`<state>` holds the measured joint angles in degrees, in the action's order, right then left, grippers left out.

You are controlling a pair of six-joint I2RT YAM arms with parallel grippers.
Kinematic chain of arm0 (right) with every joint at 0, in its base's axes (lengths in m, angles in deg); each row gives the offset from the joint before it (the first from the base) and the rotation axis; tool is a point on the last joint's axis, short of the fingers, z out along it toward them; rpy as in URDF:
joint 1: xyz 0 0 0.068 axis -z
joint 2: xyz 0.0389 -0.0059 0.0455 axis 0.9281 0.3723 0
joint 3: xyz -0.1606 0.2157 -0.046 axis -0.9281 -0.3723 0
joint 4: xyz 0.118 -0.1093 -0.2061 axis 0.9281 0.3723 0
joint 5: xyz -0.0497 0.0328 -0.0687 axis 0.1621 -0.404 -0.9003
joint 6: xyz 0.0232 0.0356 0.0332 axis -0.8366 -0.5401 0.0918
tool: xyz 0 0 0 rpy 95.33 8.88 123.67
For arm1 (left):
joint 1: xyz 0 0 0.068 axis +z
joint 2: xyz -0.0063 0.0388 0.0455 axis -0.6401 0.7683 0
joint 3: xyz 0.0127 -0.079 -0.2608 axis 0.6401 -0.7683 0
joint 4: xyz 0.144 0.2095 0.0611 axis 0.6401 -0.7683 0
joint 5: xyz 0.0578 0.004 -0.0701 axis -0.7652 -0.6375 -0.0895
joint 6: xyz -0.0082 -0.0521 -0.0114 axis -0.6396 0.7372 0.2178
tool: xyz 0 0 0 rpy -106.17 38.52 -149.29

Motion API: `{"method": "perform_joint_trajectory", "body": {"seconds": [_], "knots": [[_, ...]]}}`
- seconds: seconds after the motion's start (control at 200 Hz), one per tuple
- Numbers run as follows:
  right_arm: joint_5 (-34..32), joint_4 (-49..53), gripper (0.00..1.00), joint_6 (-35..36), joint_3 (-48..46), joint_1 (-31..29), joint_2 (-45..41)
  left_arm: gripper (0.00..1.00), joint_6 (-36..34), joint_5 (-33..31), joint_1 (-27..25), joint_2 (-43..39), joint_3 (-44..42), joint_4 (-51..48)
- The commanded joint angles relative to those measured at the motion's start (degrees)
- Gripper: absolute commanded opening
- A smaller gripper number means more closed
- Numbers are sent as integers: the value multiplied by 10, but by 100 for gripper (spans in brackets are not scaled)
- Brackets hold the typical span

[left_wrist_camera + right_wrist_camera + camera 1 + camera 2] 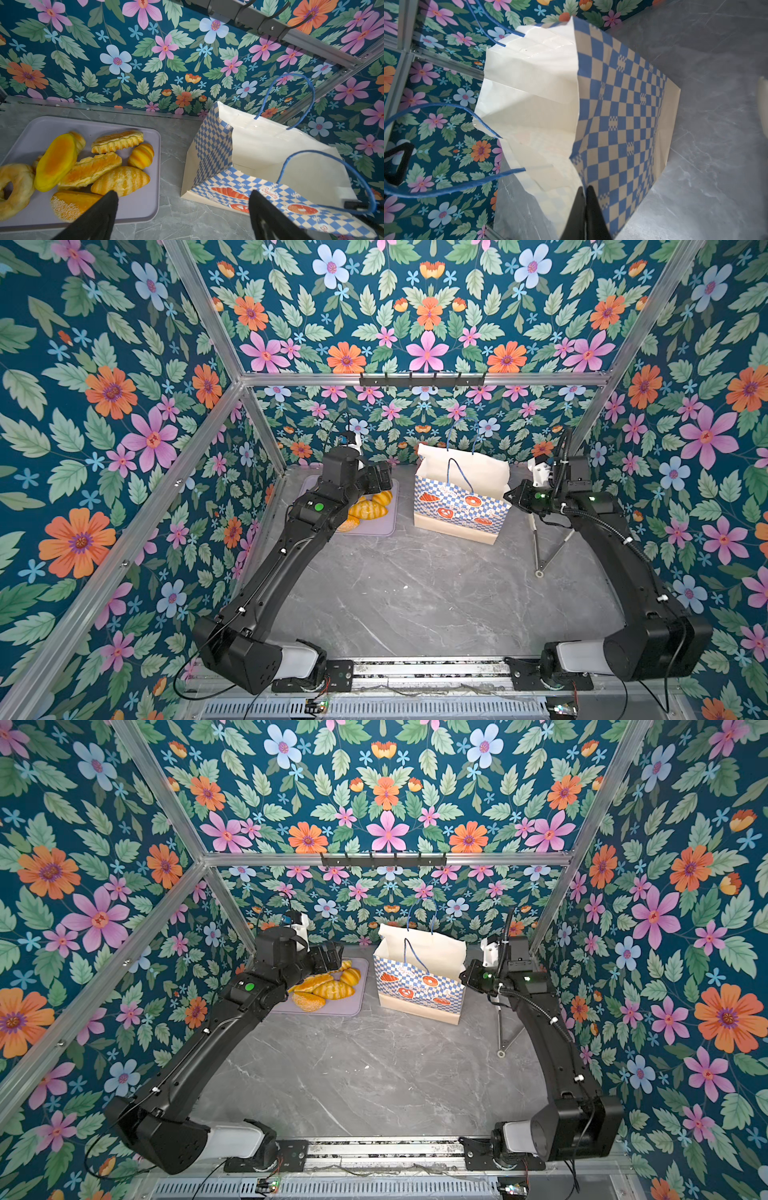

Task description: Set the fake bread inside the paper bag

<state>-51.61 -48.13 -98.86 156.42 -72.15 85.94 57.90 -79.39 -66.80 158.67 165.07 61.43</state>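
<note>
Bread [120,180]: eight pieces; tray [145,199]: one; bag [214,145]: one.

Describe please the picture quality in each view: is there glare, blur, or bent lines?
Both top views: sharp, evenly lit, wide lens splaying the aluminium frame bars outward; left wrist view: soft highlights on the glossy golden-orange toy pastries, the open left claw a dark silhouette; right wrist view: the white lining of the blue-and-white checkered paper bag nearly washed out.

I have the fake bread [328,989] on the tray [353,1004], left of the paper bag [415,986]. Both sit far back on the table [374,1073].
</note>
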Motion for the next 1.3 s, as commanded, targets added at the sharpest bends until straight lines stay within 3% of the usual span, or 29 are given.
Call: {"method": "perform_joint_trajectory", "body": {"seconds": [0.0,0.22,0.425,0.54,0.635,0.79,0.895,0.96,1.135,1.295], "knots": [[24,-3,0,6,-29,-11,-39,99,-9,-6,4,-7,1,-10],[58,34,0,2,-81,-16,-123,99,-12,-5,8,-15,4,-23],[141,71,0,6,-115,-16,-172,100,-22,9,22,-21,12,-40],[177,97,0,16,-128,-17,-188,100,-51,39,27,-18,31,-58],[184,118,0,30,-139,-17,-200,100,-90,107,28,-16,43,-64],[169,114,21,25,-155,-17,-204,100,-137,234,24,-2,51,-63],[154,101,45,6,-158,-17,-203,100,-171,245,8,10,48,-70],[142,97,55,-4,-157,-17,-204,100,-190,242,2,16,42,-74],[91,124,67,-17,-142,-17,-220,100,-226,248,-4,25,26,-73],[39,186,67,-32,-135,-16,-246,100,-246,275,-10,13,11,-58]]}}
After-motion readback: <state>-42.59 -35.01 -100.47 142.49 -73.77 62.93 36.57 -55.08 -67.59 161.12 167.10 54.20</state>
